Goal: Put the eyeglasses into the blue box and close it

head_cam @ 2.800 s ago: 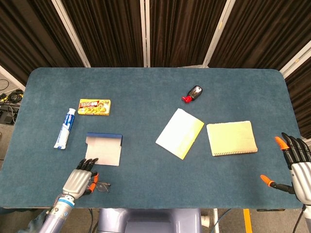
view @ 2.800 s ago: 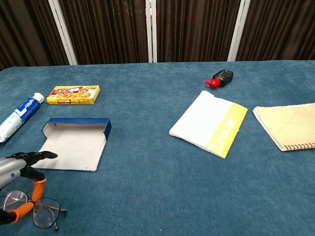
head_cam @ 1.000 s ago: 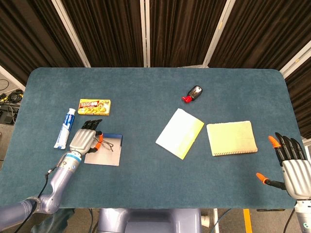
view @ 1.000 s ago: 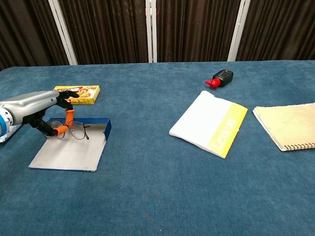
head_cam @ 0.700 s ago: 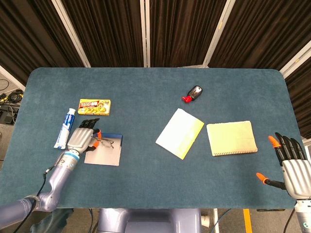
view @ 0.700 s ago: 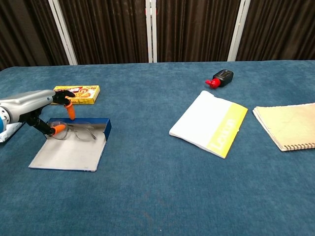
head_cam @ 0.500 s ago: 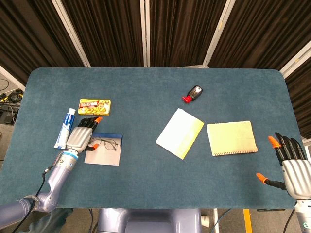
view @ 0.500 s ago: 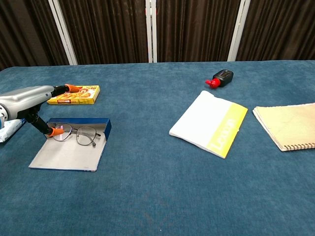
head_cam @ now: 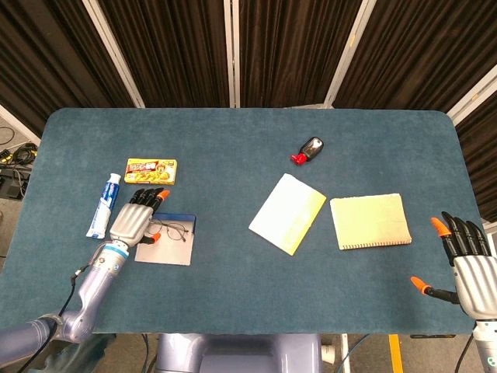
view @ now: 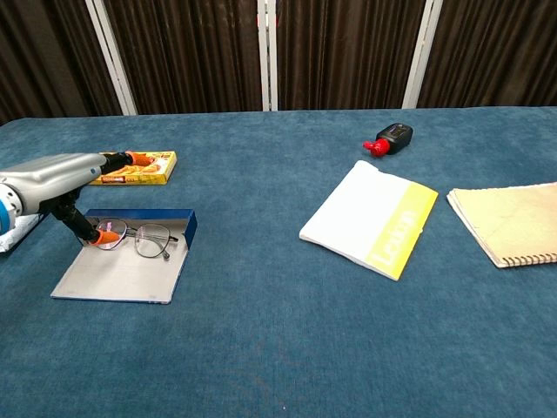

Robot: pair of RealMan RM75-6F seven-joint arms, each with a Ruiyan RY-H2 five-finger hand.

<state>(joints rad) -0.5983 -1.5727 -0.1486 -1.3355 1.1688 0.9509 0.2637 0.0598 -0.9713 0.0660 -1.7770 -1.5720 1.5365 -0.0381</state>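
The blue box (head_cam: pixel 167 250) lies open and flat at the left of the table, its grey inside up and its blue wall (view: pixel 170 221) at the far side. The eyeglasses (head_cam: pixel 172 230) rest inside it against that wall, lenses flat (view: pixel 139 237). My left hand (head_cam: pixel 136 217) hovers over the box's left edge with fingers stretched out toward the yellow packet. Its orange thumb tip sits beside the left lens, and nothing is gripped (view: pixel 61 178). My right hand (head_cam: pixel 470 268) is at the table's front right corner, fingers spread, holding nothing.
A toothpaste tube (head_cam: pixel 104 206) and a yellow packet (head_cam: pixel 151 171) lie just left of and behind the box. A white-and-yellow booklet (head_cam: pixel 287 213) and a spiral notebook (head_cam: pixel 370 221) lie right of centre. A small red-and-black item (head_cam: pixel 308 148) sits farther back.
My left hand carried the eyeglasses from the table's front edge up to the box, set them inside and let go. Its fingers have since straightened. The right hand barely moved.
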